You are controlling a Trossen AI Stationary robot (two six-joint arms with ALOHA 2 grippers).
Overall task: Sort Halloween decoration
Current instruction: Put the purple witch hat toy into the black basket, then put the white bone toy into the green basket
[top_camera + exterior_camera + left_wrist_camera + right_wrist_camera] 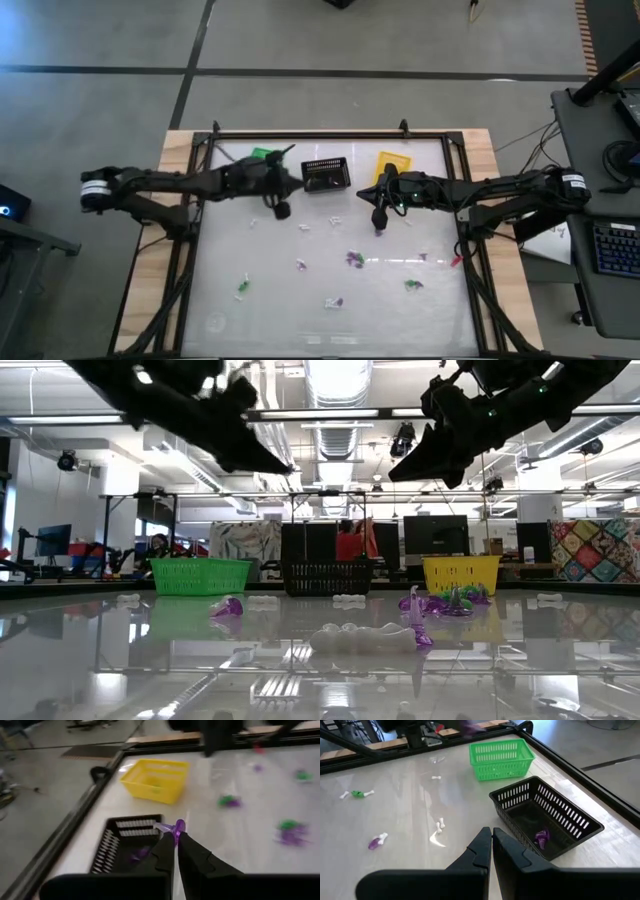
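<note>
Just left of the black slatted plastic basket (326, 175), left gripper (175, 836) pinching a small purple trinket (178, 826), upright; right gripper (491, 839) clenched empty.

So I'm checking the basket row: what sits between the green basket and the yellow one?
The black basket sits between the green basket and yellow basket, clearest in the high view.

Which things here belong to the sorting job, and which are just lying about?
Job:
- purple trinket pinched in left gripper
- purple trinket in basket
- scattered trinkets
- green basket
- black basket
- yellow basket
- right gripper, shut, empty

Lying about:
- keyboard
- papers
</note>
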